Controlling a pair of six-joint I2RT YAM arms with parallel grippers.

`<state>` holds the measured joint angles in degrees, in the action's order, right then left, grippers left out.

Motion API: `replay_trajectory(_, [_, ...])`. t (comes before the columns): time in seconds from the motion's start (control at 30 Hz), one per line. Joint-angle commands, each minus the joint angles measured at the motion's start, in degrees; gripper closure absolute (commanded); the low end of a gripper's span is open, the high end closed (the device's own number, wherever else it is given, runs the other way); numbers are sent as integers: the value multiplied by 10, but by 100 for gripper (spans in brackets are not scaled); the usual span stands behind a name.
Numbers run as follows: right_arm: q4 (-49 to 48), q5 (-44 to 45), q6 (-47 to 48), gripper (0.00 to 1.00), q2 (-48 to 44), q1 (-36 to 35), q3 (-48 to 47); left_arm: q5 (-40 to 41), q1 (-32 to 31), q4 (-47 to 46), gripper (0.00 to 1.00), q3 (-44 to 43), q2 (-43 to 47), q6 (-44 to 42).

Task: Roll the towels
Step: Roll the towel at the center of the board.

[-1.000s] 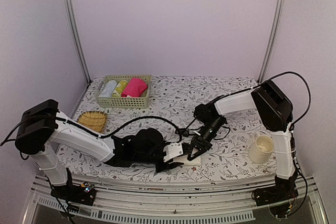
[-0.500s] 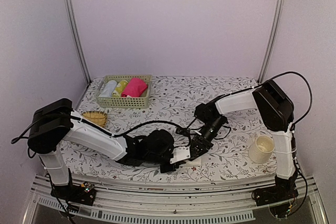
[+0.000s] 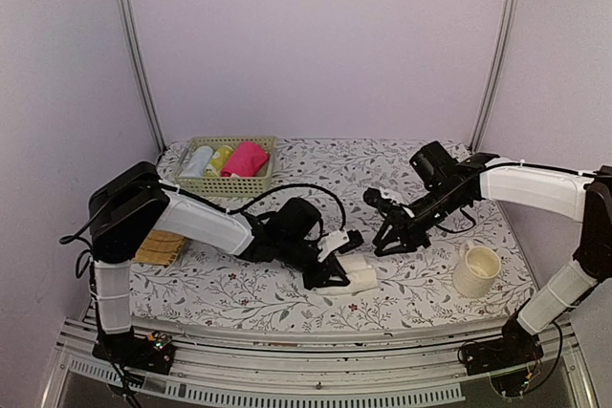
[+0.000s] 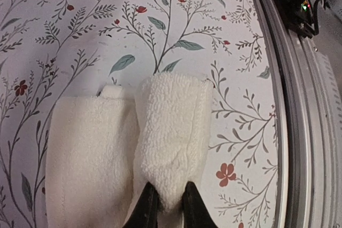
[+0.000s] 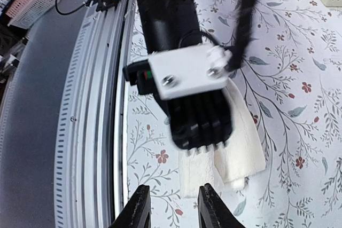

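Rolling of the cream towel (image 4: 171, 132) is the step I am working on, as I judge it. It is lying at about 6 o'clock on the table (image 3: 287, 293), near the front edge, with a plump rolled part sitting beside a flat stretch not yet taken up. My left gripper (image 4: 167, 206) is clenching the near end of that rolled part, the fleece bunching between the two fingers. My right gripper (image 5: 173, 193) is hanging at about 3 o'clock from the towel with its jaws released, touching nothing. I reckon the roll is roughly half made. The next move is calling for me to turn the pinched end over the flat stretch without letting the layers slacken. My right side will probably need to come in and steady the far end, so the roll is not going lopsided. Soft fleece like this is likely to spring open if I let go too soon. At 11 o'clock the basket (image 3: 225, 184) is holding three bundles side by side: a white roll (image 3: 198, 161), a yellow-green roll (image 3: 220, 159) and the pink towel (image 3: 246, 158), which is looking rolled already. At 4 o'clock the mug (image 3: 475, 270) is standing upright, and I am making out nothing inside it. At 8 o'clock the mat (image 3: 158, 247) is lying partly hidden under my left arm.
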<state>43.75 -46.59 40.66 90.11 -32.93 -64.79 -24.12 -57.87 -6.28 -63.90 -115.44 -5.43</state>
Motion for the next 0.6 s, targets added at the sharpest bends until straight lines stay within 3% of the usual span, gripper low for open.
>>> replay_trajectory(0.0, [-114,87,-21,67,-44,-5,66,-144,40,115,93,-20,-67,78])
replay_trajectory(0.2, [-186,172,-1,62,-64,-41,130,-248,73,144,91,-64,-111,138])
replay_trajectory(0.57, [-264,304,40,53,-8,-167,153,-257,83,176,90,-89,-134,158])
